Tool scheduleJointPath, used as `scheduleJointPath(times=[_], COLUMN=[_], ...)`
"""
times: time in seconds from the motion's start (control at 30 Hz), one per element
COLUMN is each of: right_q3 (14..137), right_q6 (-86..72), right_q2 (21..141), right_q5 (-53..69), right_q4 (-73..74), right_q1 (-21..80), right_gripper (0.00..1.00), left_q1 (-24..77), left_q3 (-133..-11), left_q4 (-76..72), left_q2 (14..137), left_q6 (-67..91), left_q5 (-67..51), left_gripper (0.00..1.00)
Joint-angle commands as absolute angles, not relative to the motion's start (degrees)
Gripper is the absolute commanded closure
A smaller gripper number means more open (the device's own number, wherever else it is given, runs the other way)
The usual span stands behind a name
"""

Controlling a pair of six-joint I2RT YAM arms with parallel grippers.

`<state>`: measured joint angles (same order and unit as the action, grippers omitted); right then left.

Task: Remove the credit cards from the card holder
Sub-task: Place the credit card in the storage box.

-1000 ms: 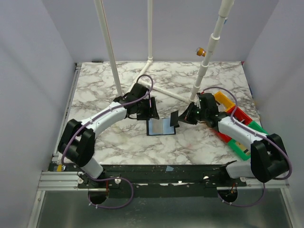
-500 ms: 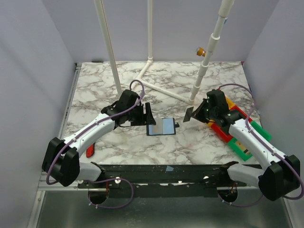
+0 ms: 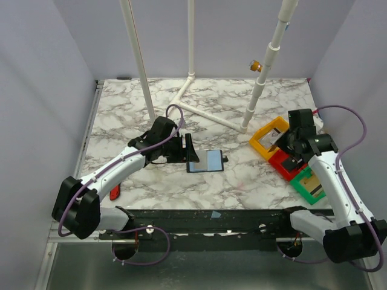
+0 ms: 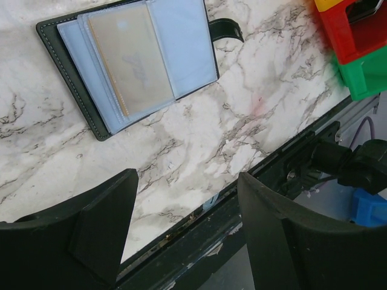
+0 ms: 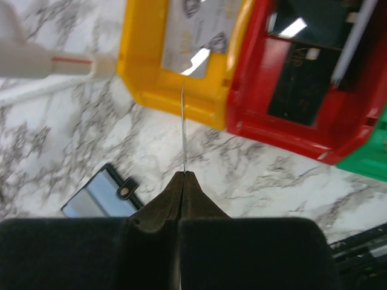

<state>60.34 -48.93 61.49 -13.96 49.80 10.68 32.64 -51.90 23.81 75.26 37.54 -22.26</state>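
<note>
The card holder [image 3: 205, 161] lies open and flat on the marble, black outside and bluish inside. In the left wrist view a tan credit card [image 4: 130, 60] sits in the card holder [image 4: 78, 90] among pale blue sleeves. My left gripper [image 3: 186, 147] stands open just left of it with nothing between the jaws [image 4: 187, 208]. My right gripper [image 3: 290, 147] hovers over the bins, shut on a thin credit card [image 5: 183, 127] that I see edge-on, its tip over the yellow bin [image 5: 163, 90]. The card holder [image 5: 100, 193] lies in front and to the left of it.
Yellow bin [image 3: 270, 138], red bin [image 3: 284, 164] and green bin [image 3: 309, 184] stand in a row at the right. White pipe posts [image 3: 257, 90] and a floor bar rise at the back. A small red object [image 3: 115, 192] lies near the table's front left edge.
My right arm has swung right from the card holder to above the bins, carrying the card. My left gripper opened wider and drew slightly toward the front, then stayed.
</note>
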Motion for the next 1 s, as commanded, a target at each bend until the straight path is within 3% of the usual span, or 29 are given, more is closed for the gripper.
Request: scheduleJointPath(times=[0.0,0.17,0.97], right_q3=[62.04,62.51,59.45], right_q6=[-45.19,-38.97,-36.83], right_q2=[62.91,66.05,80.37], right_q5=[-21.28,-18.78,-23.42], right_q4=[58.60,55.44,43.34], right_q1=[3.93,-6.95,-10.34], right_gripper=[0.99,0.99,0.99], left_q1=[32.59,32.57,32.60], left_q3=[-51.68,-51.33,-51.02], left_q4=[22.37,21.99,21.71], left_q2=[73.58,73.40,73.43], left_q6=[37.18,37.24,37.18], left_q5=[-24.32,-24.61,-24.21], left_gripper=[0.31,0.31,0.31])
